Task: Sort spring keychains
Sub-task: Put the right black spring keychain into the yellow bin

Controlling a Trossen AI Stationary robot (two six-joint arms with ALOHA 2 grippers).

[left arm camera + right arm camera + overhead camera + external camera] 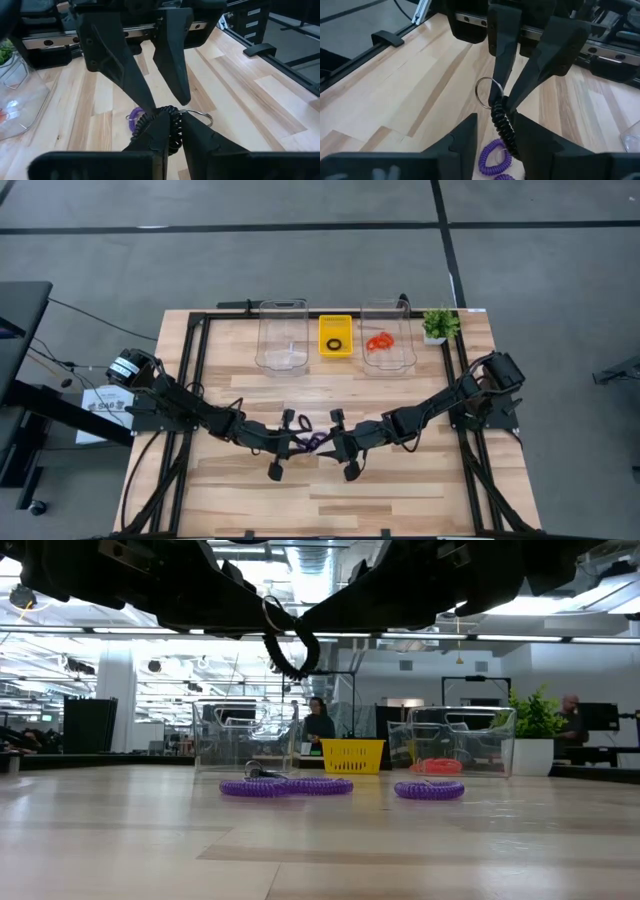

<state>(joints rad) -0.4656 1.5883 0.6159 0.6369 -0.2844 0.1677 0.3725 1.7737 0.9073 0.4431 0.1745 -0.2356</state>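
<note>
Wooden table: purple spring keychains mid-surface; left gripper clamped on black spring keychain; right gripper apart.

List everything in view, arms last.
purple spring keychains: three, purple, flat on the table centre
held black keychain: one, black with metal ring, in the air between the grippers
tray black keychain: one, black, in the yellow tray
orange-red keychains: count unclear, orange-red, in the right-hand bin
clear bins: two, clear, far edge, flanking the tray
yellow tray: one, yellow, far edge
plant: one, green, far right corner
table: one, light wood
people: two, room behind
left gripper: shut on held black keychain
right gripper: open, fingers either side of it
</note>
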